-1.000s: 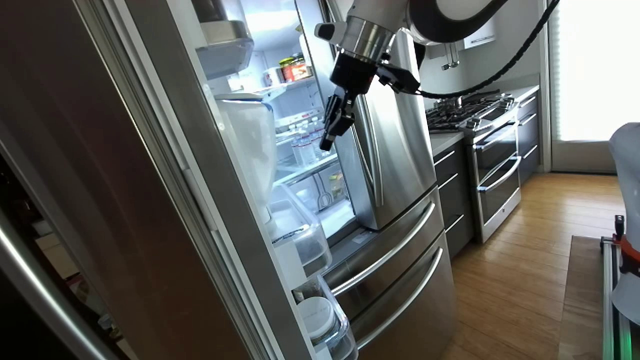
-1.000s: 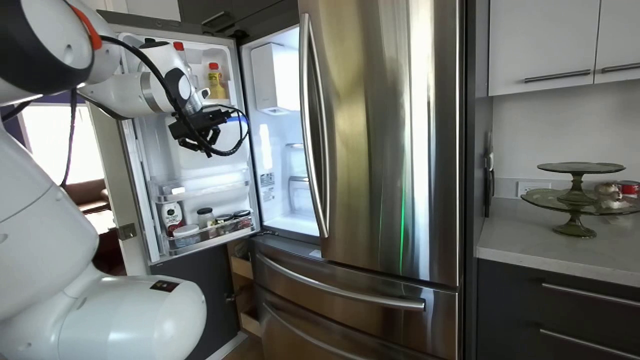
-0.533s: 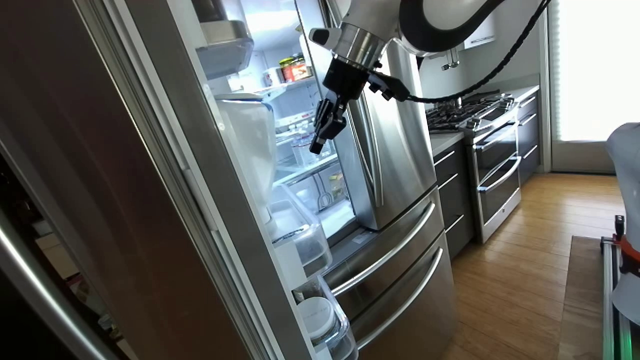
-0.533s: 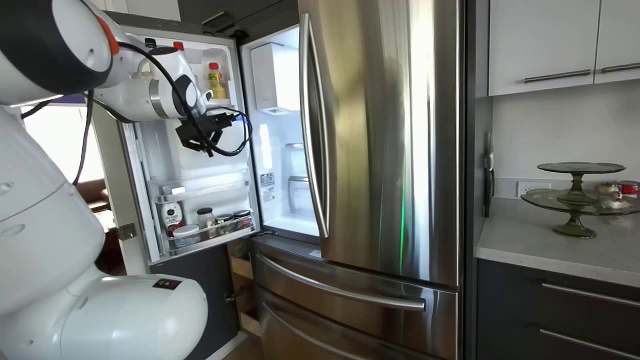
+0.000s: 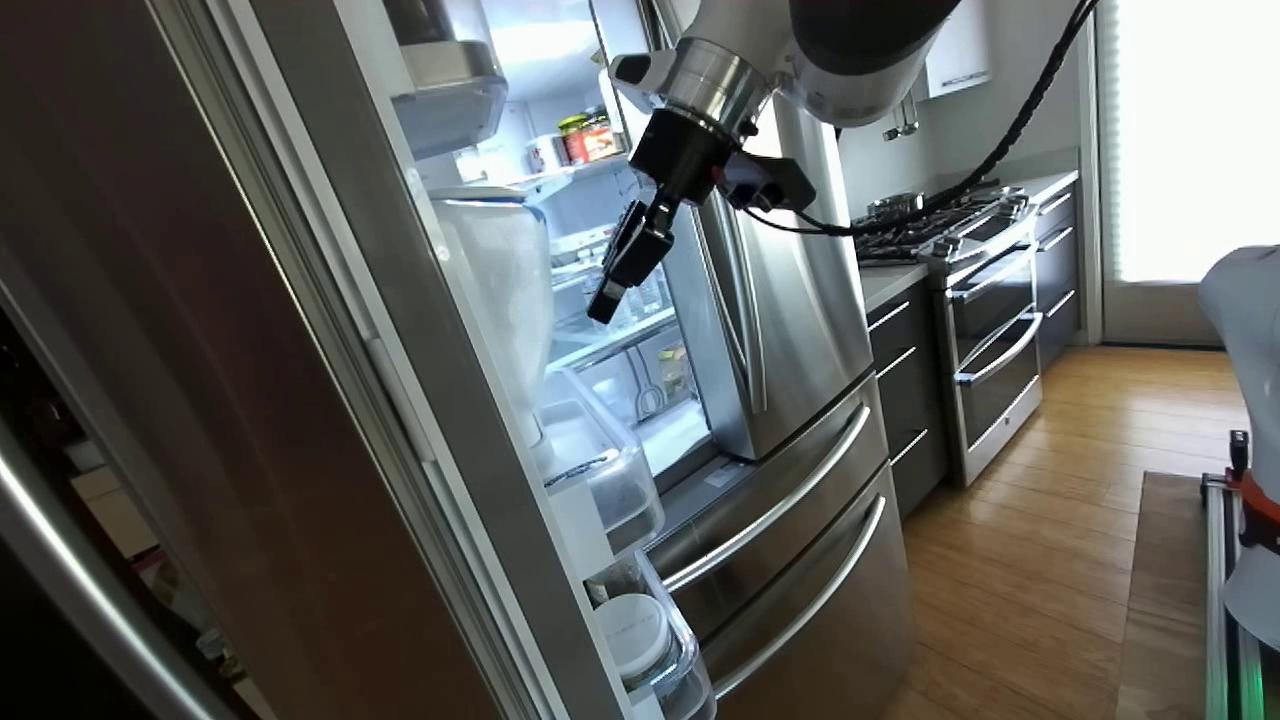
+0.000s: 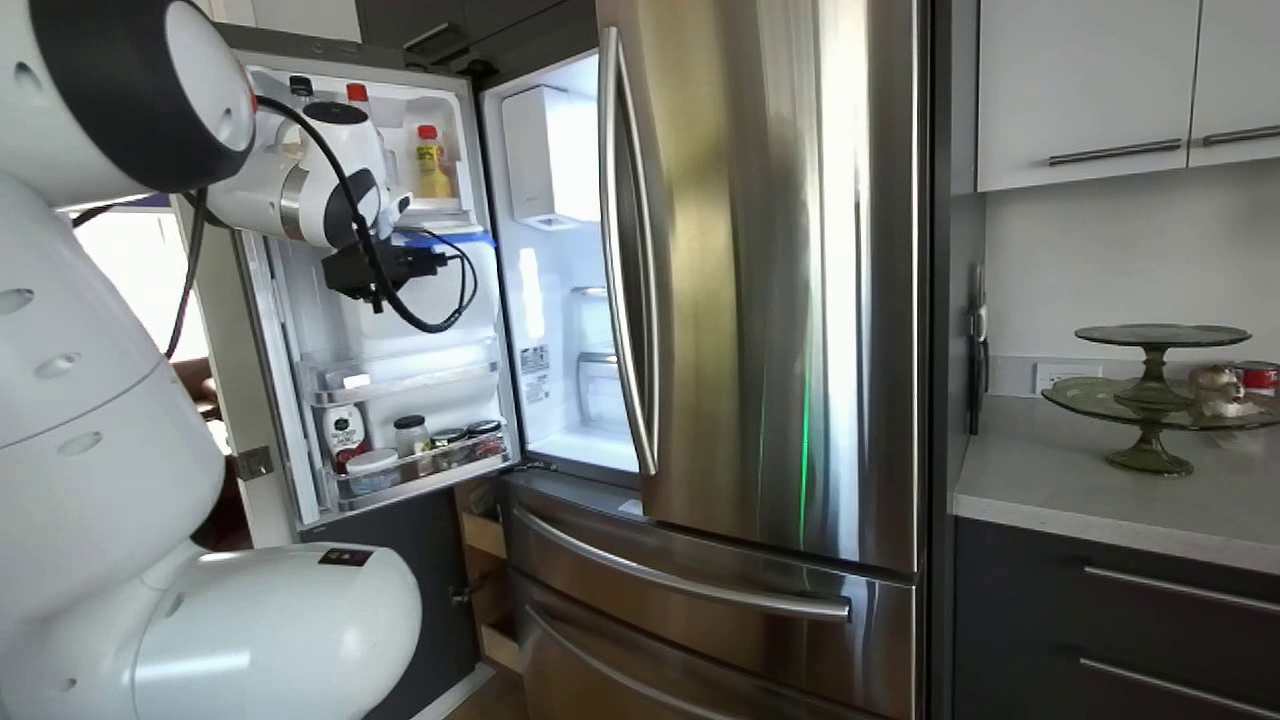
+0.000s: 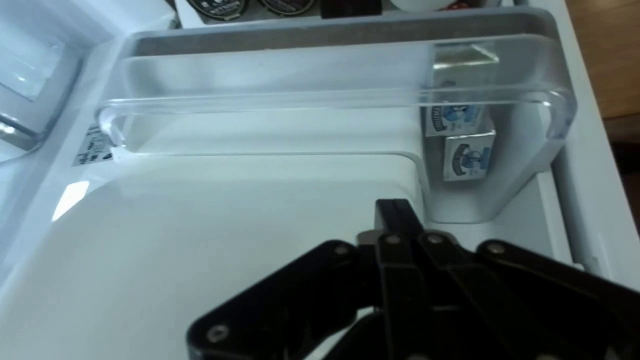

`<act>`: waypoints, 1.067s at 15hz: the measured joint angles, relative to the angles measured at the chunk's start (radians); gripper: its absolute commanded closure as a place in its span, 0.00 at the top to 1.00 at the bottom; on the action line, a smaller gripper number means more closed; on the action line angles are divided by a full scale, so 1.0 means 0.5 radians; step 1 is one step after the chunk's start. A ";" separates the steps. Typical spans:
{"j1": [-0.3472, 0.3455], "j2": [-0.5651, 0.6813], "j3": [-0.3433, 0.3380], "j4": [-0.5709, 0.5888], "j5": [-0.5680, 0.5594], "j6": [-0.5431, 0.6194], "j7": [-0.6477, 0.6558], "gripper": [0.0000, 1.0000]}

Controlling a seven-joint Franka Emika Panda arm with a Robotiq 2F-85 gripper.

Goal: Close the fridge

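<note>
- Location: the fridge (image 6: 780,400) stands before the arm (image 6: 90,420); in both exterior views one upper door (image 5: 445,360) is swung wide and the lit interior (image 6: 555,320) is exposed. Closing is judged not yet done.
- The other upper door (image 5: 805,290) and the lower drawers (image 5: 830,640) appear closed.
- Gripper (image 7: 394,204): positioned on the inner side of the wide-swung door, before its white panel (image 7: 225,240). The fingers (image 7: 407,215) lie together, no gap, nothing between them. Contact with the panel cannot be determined.
- Probable reason: joined fingers suit pushing or hooking rather than grasping. From this side, pressing the panel would likely swing the door wider; drawing it in by the free edge, or reaching its outer face, appears called for.
- Clear door bin (image 7: 275,99): two small boxes (image 7: 467,157) sit in its deep end near the free edge, presumably because the white panel takes up the depth elsewhere. Box lettering is not legible.
- Lower door shelf (image 6: 440,481): a labelled bottle (image 6: 343,437), a white-lidded tub (image 6: 372,475) and dark-lidded jars (image 6: 412,438) stand upright behind its rim, which presumably restrains them as the door swings.
- Upper door shelf (image 6: 440,205): a yellow bottle (image 6: 431,168) with a red cap, upright.
- Risk: an abrupt swing could topple the loose contents.
</note>
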 measured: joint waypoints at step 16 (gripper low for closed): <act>0.051 0.290 -0.031 0.110 0.396 -0.144 -0.264 0.00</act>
